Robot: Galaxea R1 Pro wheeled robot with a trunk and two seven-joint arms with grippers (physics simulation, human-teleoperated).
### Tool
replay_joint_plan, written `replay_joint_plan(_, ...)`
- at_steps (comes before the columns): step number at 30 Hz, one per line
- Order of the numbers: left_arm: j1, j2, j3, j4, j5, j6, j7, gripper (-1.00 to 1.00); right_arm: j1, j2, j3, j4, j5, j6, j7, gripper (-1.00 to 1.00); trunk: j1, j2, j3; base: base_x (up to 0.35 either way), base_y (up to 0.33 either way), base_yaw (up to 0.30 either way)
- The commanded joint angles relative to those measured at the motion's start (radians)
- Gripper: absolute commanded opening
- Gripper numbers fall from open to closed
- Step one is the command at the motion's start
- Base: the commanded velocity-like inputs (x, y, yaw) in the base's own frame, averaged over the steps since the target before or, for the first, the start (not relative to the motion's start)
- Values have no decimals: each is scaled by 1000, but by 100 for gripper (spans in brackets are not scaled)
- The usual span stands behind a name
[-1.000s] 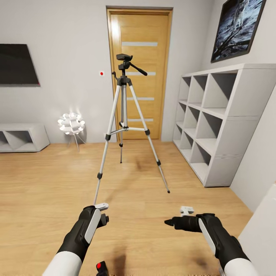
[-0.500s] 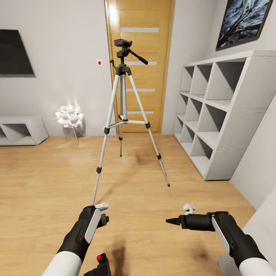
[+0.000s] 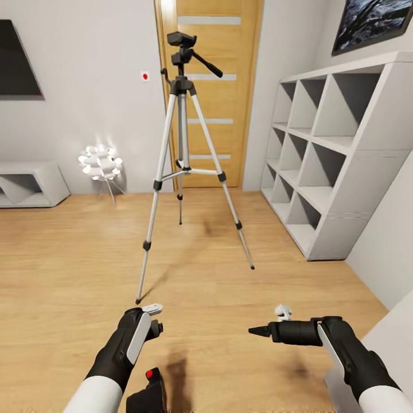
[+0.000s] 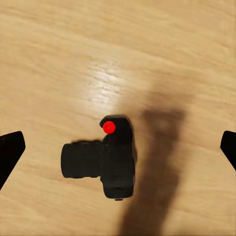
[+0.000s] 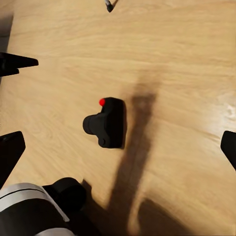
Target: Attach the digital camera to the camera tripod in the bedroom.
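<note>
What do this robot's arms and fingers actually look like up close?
Each arm has a smooth white sleeve nearest the body, then a bulky black forearm with a pale grey strip along it. The left gripper and right gripper carry small white caps. Their fingers are flat, black and pointed. No cables show.

A light wood plank floor (image 3: 69, 258) fills the lower half of the head view. At the top centre stands an oak door with frosted glass strips (image 3: 229, 97) in a pale grey wall (image 3: 97, 69). A black wall television (image 3: 17, 60) hangs at upper left, above a low white cabinet (image 3: 28, 183). Beside that cabinet glows a small white spiky-ball lamp on thin legs (image 3: 100, 163). White cubby shelves (image 3: 338, 155) line the right side, under a dark framed picture (image 3: 376, 20).
</note>
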Motion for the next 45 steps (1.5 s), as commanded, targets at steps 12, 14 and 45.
replay_joint_plan(12, 0, -1, 2, -1, 10, 1, 8, 100, 0, 0, -1, 0, -6, 33, 1, 100, 5, -3, -47, 0, 0, 0)
replay_joint_plan(14, 0, -1, 2, -1, 10, 0, 8, 100, 0, 0, -1, 0, -6, 34, 1, 100, 6, -4, -55, 0, 0, 0)
replay_joint_plan(45, 0, -1, 2, -1, 10, 0, 8, 100, 0, 1, -1, 0, -8, 36, 2, 100, 20, -11, -175, 0, 0, 0)
